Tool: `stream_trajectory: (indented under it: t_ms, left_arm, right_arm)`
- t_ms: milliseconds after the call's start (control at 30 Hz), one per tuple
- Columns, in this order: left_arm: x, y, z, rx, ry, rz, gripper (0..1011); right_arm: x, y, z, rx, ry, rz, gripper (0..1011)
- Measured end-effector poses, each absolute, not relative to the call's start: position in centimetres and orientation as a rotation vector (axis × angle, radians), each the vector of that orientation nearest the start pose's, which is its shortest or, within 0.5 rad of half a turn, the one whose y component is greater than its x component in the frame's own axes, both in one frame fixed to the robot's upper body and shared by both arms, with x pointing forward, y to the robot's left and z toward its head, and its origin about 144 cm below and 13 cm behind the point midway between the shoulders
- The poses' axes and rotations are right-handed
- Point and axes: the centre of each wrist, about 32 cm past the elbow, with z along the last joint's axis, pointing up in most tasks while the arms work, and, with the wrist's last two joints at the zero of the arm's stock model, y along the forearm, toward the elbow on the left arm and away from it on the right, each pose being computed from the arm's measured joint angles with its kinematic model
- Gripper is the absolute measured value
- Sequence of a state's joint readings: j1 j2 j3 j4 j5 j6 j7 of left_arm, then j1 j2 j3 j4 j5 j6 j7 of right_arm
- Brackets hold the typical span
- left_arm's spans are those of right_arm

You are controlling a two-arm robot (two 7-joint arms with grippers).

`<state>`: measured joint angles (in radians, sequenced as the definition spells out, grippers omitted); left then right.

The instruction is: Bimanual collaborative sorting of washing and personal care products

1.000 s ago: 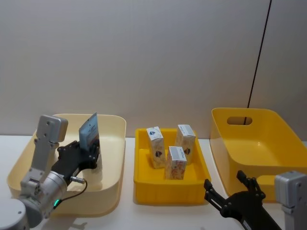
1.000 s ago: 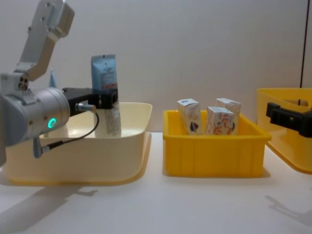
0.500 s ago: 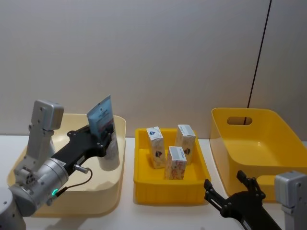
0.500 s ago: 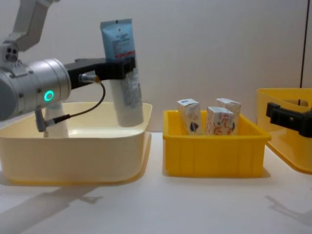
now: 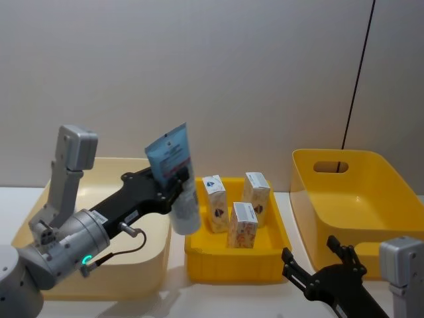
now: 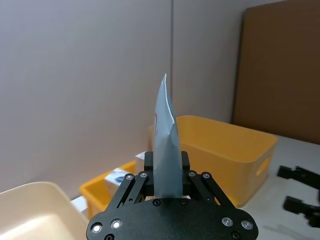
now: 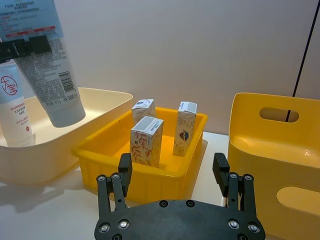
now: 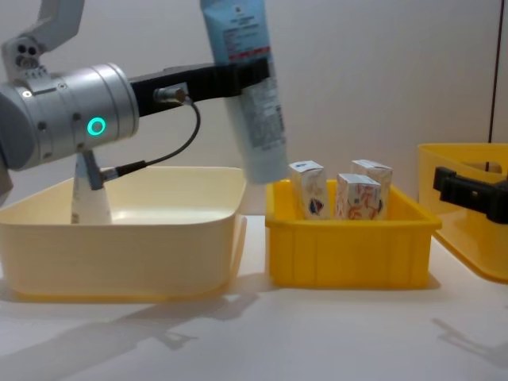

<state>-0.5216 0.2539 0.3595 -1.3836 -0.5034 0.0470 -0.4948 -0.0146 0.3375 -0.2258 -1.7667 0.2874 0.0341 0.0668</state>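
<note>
Above the gap between the cream bin and the small yellow tray, the pale-blue tube hangs in the air, cap end down and crimped end up. It tilts so that its cap leans toward the tray. The left gripper is clamped across its flat upper part, just below the crimp; the left wrist view shows the thin edge of the tube pinched between the two fingers.

I judge the tube light to middling in weight, with a soft, smooth wall that gives under pressure. The flat upper part is the safer hold, since a hard pinch on the round body would dent it or let it slide. Held so high, the heavy cap end may swing.

A second tube, white with a red mark, stands in the cream bin, apparently cap down, though the arm half hides it in the chest view.

Three cartons stand upright in the small yellow tray, close together but apart. They look light and made of thin card, best taken across the broad faces with little force.

The large yellow bin at the right shows a bare floor as far as can be seen. The right gripper waits low in front of it, fingers spread wide and holding nothing.
</note>
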Motion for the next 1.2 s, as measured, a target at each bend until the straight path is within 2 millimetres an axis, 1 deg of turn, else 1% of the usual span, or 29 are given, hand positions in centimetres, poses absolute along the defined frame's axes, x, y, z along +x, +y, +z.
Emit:
stream_trajectory:
  t_ms: [367, 633, 833, 1200]
  left_arm:
    - [58.3, 19.1, 127.0, -0.239, -0.029, 0.577, 267]
    - [58.9, 16.9, 126.8, -0.246, 0.005, 0.461, 267]
    - [59.0, 15.8, 126.5, -0.227, 0.010, 0.435, 267]
    - [59.2, 14.8, 126.2, -0.192, -0.012, 0.452, 267]
  right_arm:
    - [44.3, -23.7, 118.9, 0.026, -0.075, -1.229, 1003]
    - [44.3, -23.7, 118.9, 0.026, -0.075, -1.229, 1003]
    - [44.3, -23.7, 118.9, 0.026, -0.075, -1.229, 1003]
    - [44.3, -23.7, 118.9, 0.026, -0.075, -1.229, 1004]
